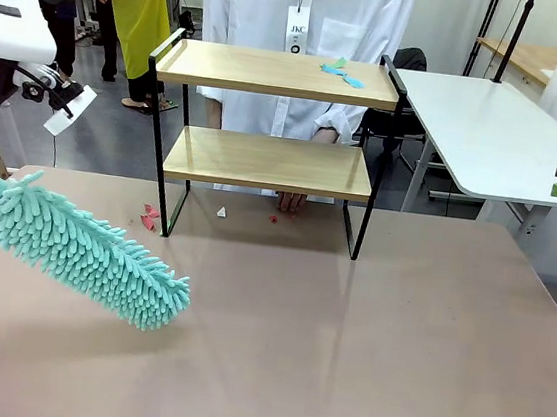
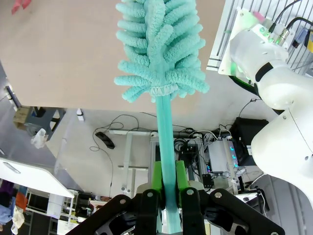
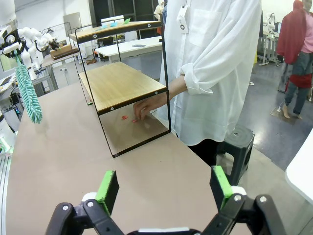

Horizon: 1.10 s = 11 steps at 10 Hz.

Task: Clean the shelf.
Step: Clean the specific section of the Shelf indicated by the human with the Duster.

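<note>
The left gripper is clamping tight on the handle of a fluffy teal microfibre duster, slanting over the left of the brown table; the right gripper is gaping wide, holding nothing; the small two-tier black-framed wooden shelf is standing at the table's far middle, blue paper scraps lying on its top board.

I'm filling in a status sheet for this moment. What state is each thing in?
shelf, upright on the table, lower board bare.
teal paper scraps, lying on the shelf's top board.
duster, held by its handle, head over the table, apart from the shelf.
left gripper, shut on the duster.
right gripper, open, empty.
red and white scraps, lying on the table by the shelf's legs.
person's hand, fingertips down on the table under the shelf.
</note>
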Each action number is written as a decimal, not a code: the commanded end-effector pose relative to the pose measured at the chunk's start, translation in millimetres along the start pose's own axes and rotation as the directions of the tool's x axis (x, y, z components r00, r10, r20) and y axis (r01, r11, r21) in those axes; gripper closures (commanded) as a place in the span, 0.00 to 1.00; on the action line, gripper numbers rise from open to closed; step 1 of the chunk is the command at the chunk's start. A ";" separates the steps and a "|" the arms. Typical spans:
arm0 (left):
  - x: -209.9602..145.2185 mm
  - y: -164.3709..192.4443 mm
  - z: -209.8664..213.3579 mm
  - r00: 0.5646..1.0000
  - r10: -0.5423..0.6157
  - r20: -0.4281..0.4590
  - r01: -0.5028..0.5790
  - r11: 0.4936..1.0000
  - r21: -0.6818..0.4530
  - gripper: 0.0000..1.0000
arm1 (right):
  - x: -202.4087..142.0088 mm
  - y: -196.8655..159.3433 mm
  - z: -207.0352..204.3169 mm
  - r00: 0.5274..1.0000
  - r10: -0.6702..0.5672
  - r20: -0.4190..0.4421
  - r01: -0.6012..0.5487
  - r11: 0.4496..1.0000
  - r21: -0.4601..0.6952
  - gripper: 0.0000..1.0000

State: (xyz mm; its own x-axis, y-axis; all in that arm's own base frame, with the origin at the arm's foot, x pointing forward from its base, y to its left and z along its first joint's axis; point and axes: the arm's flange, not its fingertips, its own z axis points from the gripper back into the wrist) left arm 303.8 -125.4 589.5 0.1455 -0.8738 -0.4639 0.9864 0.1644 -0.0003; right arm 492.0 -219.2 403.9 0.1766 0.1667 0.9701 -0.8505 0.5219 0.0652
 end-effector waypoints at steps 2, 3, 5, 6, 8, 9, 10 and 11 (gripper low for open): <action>-3.2 -3.0 1.9 1.000 -0.007 0.012 0.007 1.000 -0.009 0.87 | 3.2 0.9 -0.3 1.000 0.007 -0.002 -0.007 1.000 0.002 0.00; -3.2 -3.0 1.9 1.000 -0.007 0.012 0.007 1.000 -0.009 0.87 | 3.2 0.9 -0.3 1.000 0.007 -0.002 -0.007 1.000 0.002 0.00; -3.2 -3.0 1.9 1.000 -0.007 0.012 0.007 1.000 -0.009 0.87 | 3.2 0.9 -0.3 1.000 0.007 -0.002 -0.007 1.000 0.002 0.00; -3.2 -3.0 1.9 1.000 -0.007 0.012 0.007 1.000 -0.009 0.87 | 3.2 0.9 -0.3 1.000 0.007 -0.002 -0.007 1.000 0.002 0.00; -3.2 -3.0 1.9 1.000 -0.007 0.012 0.007 1.000 -0.009 0.87 | 3.2 0.9 -0.3 1.000 0.007 -0.002 -0.007 1.000 0.002 0.00; -3.2 -3.0 1.9 1.000 -0.007 0.012 0.007 1.000 -0.009 0.87 | 3.2 0.9 -0.3 1.000 0.007 -0.002 -0.007 1.000 0.002 0.00; -3.2 -3.0 1.9 1.000 -0.007 0.012 0.007 1.000 -0.009 0.87 | 3.2 0.9 -0.3 1.000 0.007 -0.002 -0.007 1.000 0.002 0.00; 0.0 0.0 0.0 1.000 0.000 0.000 0.000 1.000 0.000 0.87 | 3.2 0.9 -0.3 1.000 0.007 -0.002 -0.007 1.000 0.002 0.00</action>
State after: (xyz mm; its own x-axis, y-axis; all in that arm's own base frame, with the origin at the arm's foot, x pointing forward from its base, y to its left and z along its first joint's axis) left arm 304.0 -125.5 589.2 0.1451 -0.8736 -0.4645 0.9864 0.1644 -0.0011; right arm 492.0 -219.2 403.9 0.1766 0.1667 0.9701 -0.8505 0.5219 0.0652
